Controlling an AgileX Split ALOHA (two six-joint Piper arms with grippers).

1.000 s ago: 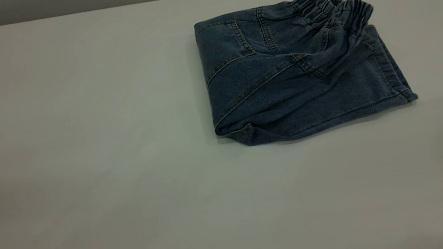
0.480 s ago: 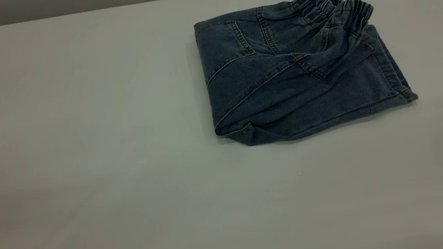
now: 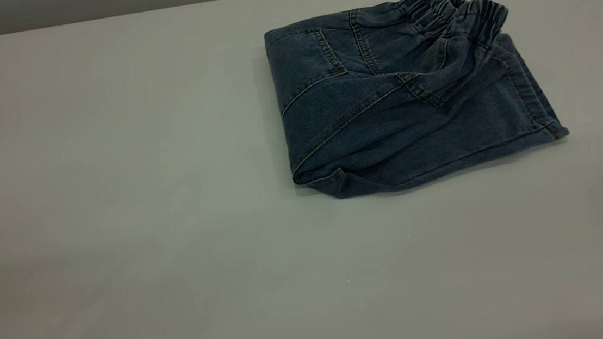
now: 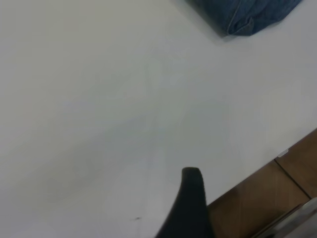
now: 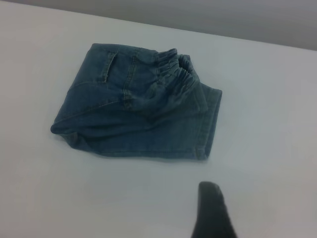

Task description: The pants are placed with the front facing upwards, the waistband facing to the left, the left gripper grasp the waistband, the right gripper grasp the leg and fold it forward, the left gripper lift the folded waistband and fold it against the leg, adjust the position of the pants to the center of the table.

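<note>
The blue denim pants (image 3: 384, 113) lie folded into a compact bundle on the table (image 3: 117, 180), toward its far right in the exterior view. Their ruffled waistband (image 3: 451, 14) rests on top at the bundle's far right, over the leg hems (image 3: 535, 100). Neither arm appears in the exterior view. In the right wrist view the pants (image 5: 133, 114) and waistband (image 5: 173, 74) lie a little ahead of my right gripper (image 5: 213, 208), which touches nothing. The left wrist view catches only a corner of the pants (image 4: 247, 15), far from my left gripper (image 4: 190, 203), which is over bare tabletop.
The left wrist view shows the table's edge (image 4: 257, 171) with brown floor (image 4: 282, 193) beyond it, close to my left gripper. A wide stretch of bare tabletop lies left of and in front of the pants.
</note>
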